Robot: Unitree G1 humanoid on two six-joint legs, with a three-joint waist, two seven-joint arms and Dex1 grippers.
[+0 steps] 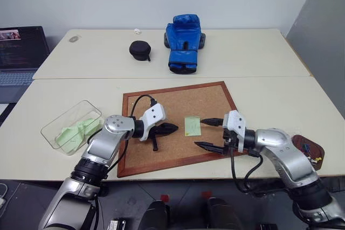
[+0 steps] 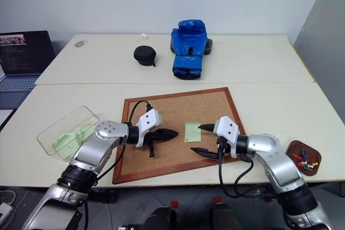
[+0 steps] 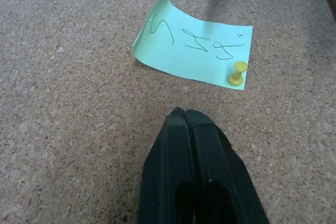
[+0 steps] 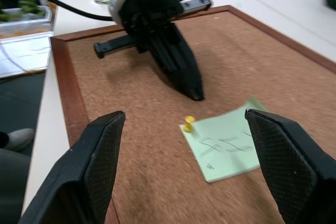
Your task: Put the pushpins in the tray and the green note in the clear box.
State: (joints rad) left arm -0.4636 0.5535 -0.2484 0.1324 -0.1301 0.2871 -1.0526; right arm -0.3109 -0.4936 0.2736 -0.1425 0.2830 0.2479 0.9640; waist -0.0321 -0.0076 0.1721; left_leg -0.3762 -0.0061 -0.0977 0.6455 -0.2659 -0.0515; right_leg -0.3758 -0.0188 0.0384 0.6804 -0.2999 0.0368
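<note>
**Green note pinned on the corkboard, one gripper at each side**

You see the green note (image 1: pixel 192 125) lying flat near the middle of the corkboard (image 1: pixel 161 98), held by one yellow pushpin (image 3: pixel 237 73) at a corner. The opposite edge of the note curls up a little from the cork.

Your left gripper (image 1: pixel 171 128) is just beside the note on its left, fingers pressed together and holding nothing. Your right gripper (image 1: pixel 204 133) is on the note's right with its fingers spread wide, one finger near the note's upper edge and the other lower, close to the front frame of the board. The cork between the two grippers has little open room; the back half of the board is free.

The clear box (image 1: pixel 53 136) stands near the left front edge of the surface, with crumpled pale-green paper (image 1: pixel 75 132) inside. The tray (image 2: pixel 298 146) is at the right front edge and carries several coloured pushpins (image 2: pixel 305 162).

The left wrist view shows handwriting in dark ink on the note, but you cannot read it. The head views show a blue boxing glove (image 1: pixel 183 42) and a black round pouch (image 1: pixel 140 50) on the far surface, and a laptop (image 1: pixel 20 55) at the left
</note>
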